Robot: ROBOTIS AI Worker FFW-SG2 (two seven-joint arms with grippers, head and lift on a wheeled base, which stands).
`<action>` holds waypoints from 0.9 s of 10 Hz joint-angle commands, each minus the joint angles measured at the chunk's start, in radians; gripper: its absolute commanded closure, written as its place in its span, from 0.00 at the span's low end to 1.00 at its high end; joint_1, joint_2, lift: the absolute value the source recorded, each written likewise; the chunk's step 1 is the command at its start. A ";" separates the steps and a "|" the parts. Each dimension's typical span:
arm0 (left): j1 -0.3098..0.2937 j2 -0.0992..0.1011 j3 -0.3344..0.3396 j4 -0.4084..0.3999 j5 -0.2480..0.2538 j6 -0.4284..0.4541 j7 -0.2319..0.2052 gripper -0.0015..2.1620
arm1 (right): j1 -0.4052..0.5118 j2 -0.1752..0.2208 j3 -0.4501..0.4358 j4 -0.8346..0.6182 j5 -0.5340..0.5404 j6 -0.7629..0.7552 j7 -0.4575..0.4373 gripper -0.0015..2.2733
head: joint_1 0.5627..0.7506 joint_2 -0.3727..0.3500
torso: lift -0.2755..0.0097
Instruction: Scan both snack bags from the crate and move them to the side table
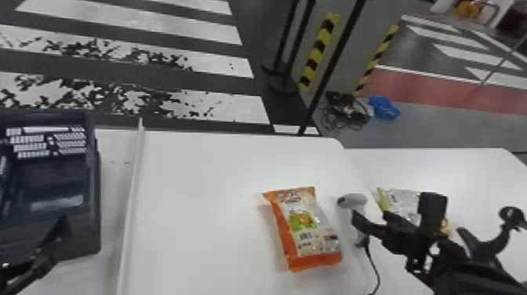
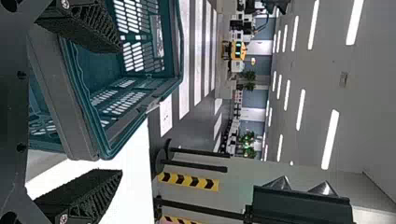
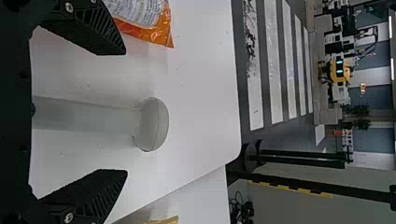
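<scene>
Right gripper [image 1: 407,224], fingers apart, is hovering near scanner [image 1: 353,201] between snack bags [image 1: 306,227]; left gripper [image 1: 51,243], also spread, is hanging by crate [image 1: 97,176].

The light is bright and comes from long ceiling strips [image 2: 302,110], glaring white in the left wrist view. In that view the worktop [image 1: 204,168] washes out to nearly flat white; in the right wrist view it is a softer grey-white. The head view has a pale sheen toward the side table's [image 1: 447,164] far edge. A faint, soft-edged shadow lies beside the orange bag [image 1: 306,235], whose clear film catches small glints (rather pretty ones). The crate's [image 1: 96,219] inside is dim there.
</scene>
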 commanded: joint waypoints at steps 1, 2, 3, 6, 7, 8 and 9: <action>-0.001 0.000 0.000 0.010 0.000 0.000 0.002 0.03 | -0.029 -0.034 0.020 0.057 0.010 0.003 0.004 0.04 | 0.70 0.03 | 0.62; 0.000 0.000 0.000 0.014 0.000 0.003 0.005 0.03 | -0.051 -0.053 0.032 0.102 0.025 0.006 0.006 0.04 | 0.70 0.03 | 0.62; 0.002 0.001 0.000 0.014 0.000 0.003 0.005 0.03 | -0.074 -0.071 0.045 0.148 0.033 0.006 0.007 0.05 | 0.70 0.03 | 0.62; 0.016 0.015 0.008 0.010 -0.001 0.025 0.010 0.03 | -0.120 -0.093 0.077 0.215 0.047 0.018 0.036 0.15 | 0.70 0.03 | 0.62; 0.019 0.018 0.008 0.009 -0.001 0.025 0.011 0.03 | -0.134 -0.096 0.085 0.229 0.057 0.040 0.052 0.31 | 0.70 0.03 | 0.62; 0.020 0.021 0.009 0.009 0.000 0.025 0.011 0.03 | -0.140 -0.096 0.089 0.238 0.061 0.043 0.056 0.61 | 0.70 0.03 | 0.62; 0.020 0.023 0.009 0.009 0.000 0.025 0.011 0.03 | -0.141 -0.096 0.089 0.246 0.059 0.046 0.053 0.89 | 0.70 0.03 | 0.62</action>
